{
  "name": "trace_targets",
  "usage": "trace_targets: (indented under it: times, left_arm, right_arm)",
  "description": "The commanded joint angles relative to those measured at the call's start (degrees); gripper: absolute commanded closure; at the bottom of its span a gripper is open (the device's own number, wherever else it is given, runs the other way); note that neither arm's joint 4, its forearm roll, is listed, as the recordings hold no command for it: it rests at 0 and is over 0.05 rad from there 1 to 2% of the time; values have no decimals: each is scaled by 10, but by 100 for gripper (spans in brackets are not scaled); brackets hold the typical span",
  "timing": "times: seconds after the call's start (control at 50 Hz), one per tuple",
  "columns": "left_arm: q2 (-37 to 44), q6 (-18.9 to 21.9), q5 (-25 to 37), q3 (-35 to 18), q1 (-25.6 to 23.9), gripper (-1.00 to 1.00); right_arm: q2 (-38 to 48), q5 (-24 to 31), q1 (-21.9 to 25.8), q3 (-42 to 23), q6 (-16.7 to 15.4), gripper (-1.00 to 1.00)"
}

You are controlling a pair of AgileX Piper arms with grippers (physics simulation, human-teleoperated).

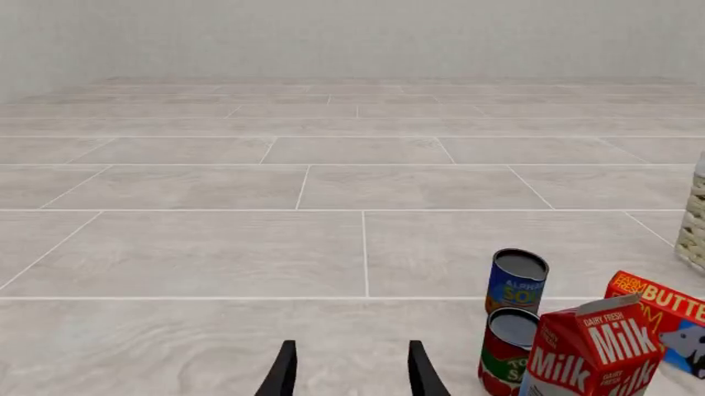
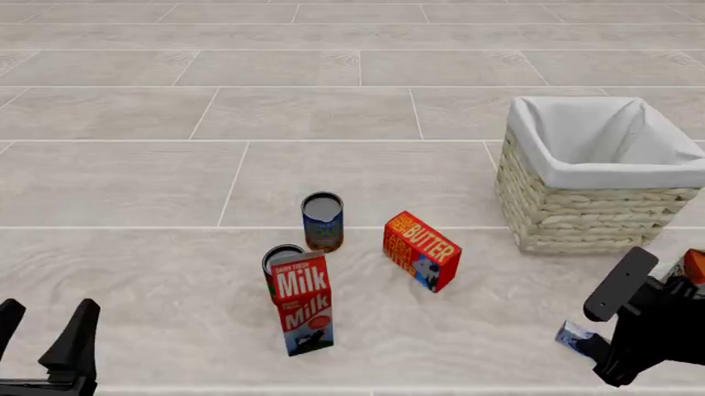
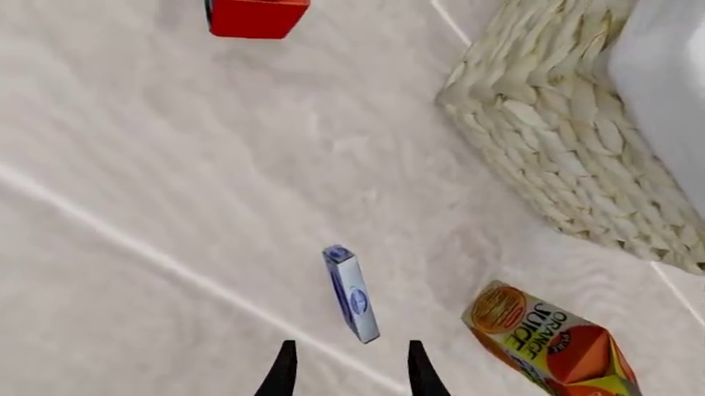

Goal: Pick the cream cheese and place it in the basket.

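Observation:
The cream cheese (image 3: 352, 293) is a small pale blue-white box standing on its edge on the floor, just ahead of my right gripper (image 3: 349, 353). That gripper is open, with the box in line with the gap between its fingers. In the front view the cream cheese (image 2: 573, 336) peeks out beside the right gripper (image 2: 600, 338) at the lower right. The wicker basket (image 2: 573, 206) with white lining stands behind it; its woven wall (image 3: 551, 124) also shows in the right wrist view. My left gripper (image 2: 42, 328) hangs open and empty at the lower left (image 1: 350, 359).
An orange juice carton (image 3: 546, 338) lies right beside the cream cheese, towards the basket. A red butter box (image 2: 421, 250), a milk carton (image 2: 302, 304) and two cans (image 2: 323, 221) stand mid-floor. The basket's edge (image 1: 694, 223) shows in the left wrist view.

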Motion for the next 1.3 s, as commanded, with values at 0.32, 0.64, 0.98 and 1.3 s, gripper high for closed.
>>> trace_targets:
  times: [0.32, 0.64, 0.98, 1.3]
  left_arm:
    - [0, 0, 0, 0, 0, -100]
    - [0, 0, 0, 0, 0, -100]
    - [0, 0, 0, 0, 0, -100]
    - [0, 0, 0, 0, 0, -100]
  right_arm:
    - [57, -58, -25, 23, -73, -100]
    - [95, -119, -51, 44, -126, -100]
    - [183, -218, -63, 67, -146, -100]
    - [233, -255, -50, 65, -144, -100]
